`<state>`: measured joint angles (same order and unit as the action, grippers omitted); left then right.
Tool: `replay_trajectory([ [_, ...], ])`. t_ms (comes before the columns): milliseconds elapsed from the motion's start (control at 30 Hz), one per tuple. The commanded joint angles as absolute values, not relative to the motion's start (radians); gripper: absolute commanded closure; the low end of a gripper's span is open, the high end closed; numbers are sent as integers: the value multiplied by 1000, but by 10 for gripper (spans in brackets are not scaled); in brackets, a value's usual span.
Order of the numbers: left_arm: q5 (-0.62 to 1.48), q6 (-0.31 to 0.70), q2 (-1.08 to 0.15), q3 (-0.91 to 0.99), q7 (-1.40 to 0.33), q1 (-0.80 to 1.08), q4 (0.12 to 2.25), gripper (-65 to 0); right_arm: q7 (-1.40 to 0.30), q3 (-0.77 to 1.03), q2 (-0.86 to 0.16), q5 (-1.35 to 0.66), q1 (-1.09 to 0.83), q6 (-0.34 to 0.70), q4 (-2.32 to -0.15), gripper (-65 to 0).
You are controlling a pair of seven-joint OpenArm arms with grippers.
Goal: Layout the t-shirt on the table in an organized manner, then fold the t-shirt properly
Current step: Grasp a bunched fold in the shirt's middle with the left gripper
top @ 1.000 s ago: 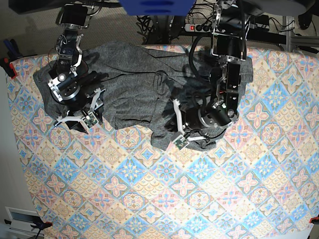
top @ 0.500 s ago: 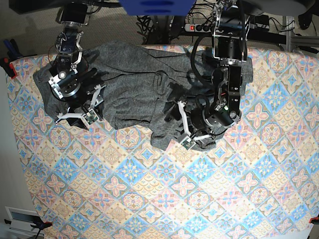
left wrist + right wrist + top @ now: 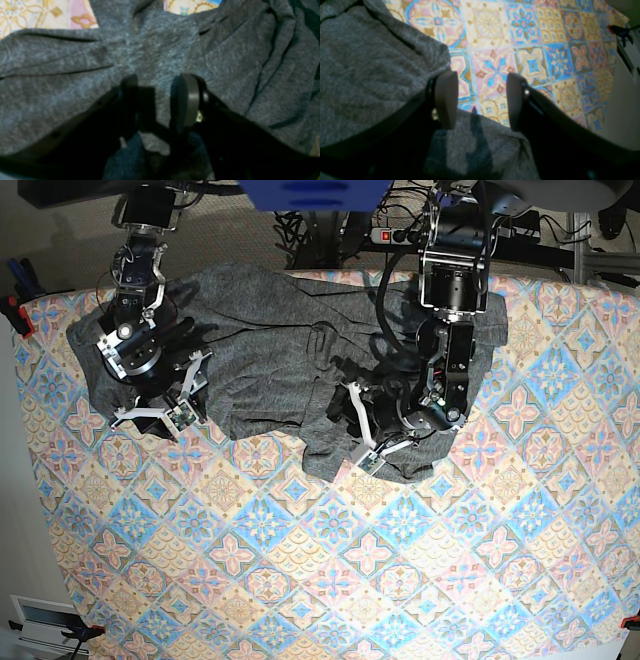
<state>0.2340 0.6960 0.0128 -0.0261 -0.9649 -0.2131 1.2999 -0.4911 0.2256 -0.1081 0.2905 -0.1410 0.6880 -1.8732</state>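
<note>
The dark heather-grey t-shirt (image 3: 270, 350) lies crumpled and wrinkled across the far part of the tile-print table (image 3: 350, 560). My left gripper (image 3: 350, 425) is low over the shirt's near middle. In the left wrist view the left gripper (image 3: 155, 97) is open, its fingers (image 3: 187, 100) a moderate gap apart, with shirt fabric (image 3: 162, 50) between and around them. My right gripper (image 3: 150, 415) is at the shirt's left end. In the right wrist view the right gripper (image 3: 482, 100) is open over the shirt's edge (image 3: 370, 62), with bare table (image 3: 495, 25) between the fingers.
A power strip and cables (image 3: 400, 235) lie beyond the table's far edge. An orange clamp (image 3: 18, 315) grips the table's left edge; a clamp also shows in the right wrist view (image 3: 617, 30). A blue object (image 3: 310, 192) hangs at the top centre.
The arm with the left wrist camera has swung a little to the left over the shirt, and the fabric's near edge has stayed where it was. The other arm has barely moved.
</note>
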Motion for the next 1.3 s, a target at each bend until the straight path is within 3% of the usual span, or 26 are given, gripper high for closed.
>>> replay_trajectory([
  [0,245,698,16,-27,-949,-234,1316,-220,-467,229,-116,283,-128,682,-1893,-296],
  [200,245,698,12,-27,-949,-236,1316,-29,-467,229,-116,283,-128,682,-1893,-296],
  [500,259,698,8,-24,-958,-236,1337,-30,-467,229,-116,283,-128,682,-1893,-296],
  [800,245,698,5,-18,-1041,-151,1667,-29,-467,229,-116,283,-128,682,-1894,-296],
  [967,228,698,10,-8,-1046,-139,1664,-37,-467,229,-116,283,-128,682,-1894,-296],
  [1033,217,698,13,-1,-1047,-148,1626,-75,-467,229,-116,283,-128,682,-1894,-296],
  [1167,213,698,13,15,-1033,-171,1526,-272,-467,229,-116,283,-128,682,-1894,-296],
  [1267,219,698,12,21,-990,-168,1508,-365,-467,229,-116,283,-130,682,-1894,-296],
])
